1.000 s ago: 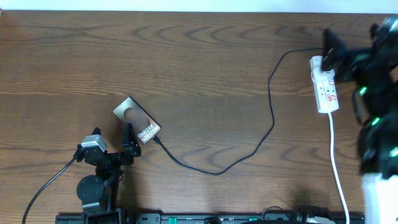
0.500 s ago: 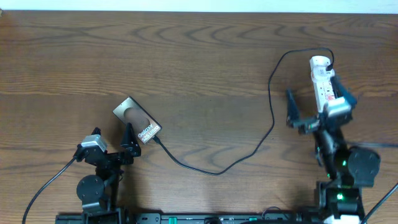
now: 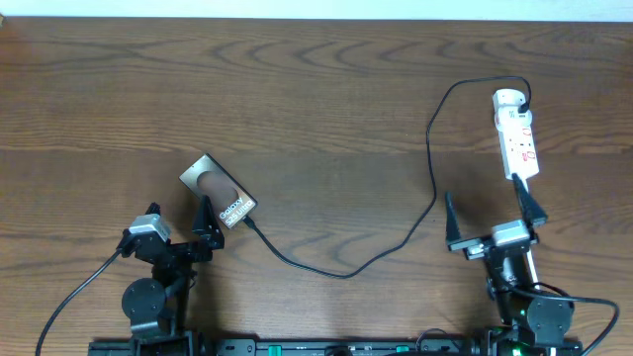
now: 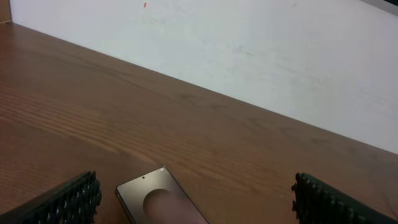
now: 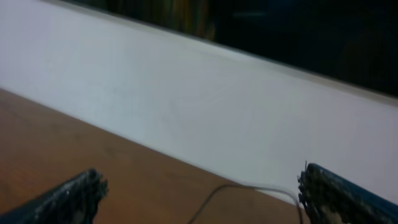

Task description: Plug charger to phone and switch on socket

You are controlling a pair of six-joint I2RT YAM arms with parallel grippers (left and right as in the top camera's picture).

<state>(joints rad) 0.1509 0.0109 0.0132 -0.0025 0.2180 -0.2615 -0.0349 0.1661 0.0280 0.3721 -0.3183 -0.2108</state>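
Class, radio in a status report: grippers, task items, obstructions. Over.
Both open, empty: left gripper beside phone, right gripper short of socket. Black charger tip at phone's edge, seating unclear. Nothing blocking.

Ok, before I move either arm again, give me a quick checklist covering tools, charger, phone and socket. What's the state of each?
1. Left tool open, holding nothing: ok.
2. Right tool open, holding nothing: ok.
3. Charger tip fully seated in the phone: cannot tell. The cable meets the phone's edge nearest the arms.
4. Charger's other end reaches the far end of the socket: ok.
5. Socket switch on: cannot tell, too small in the overhead view.
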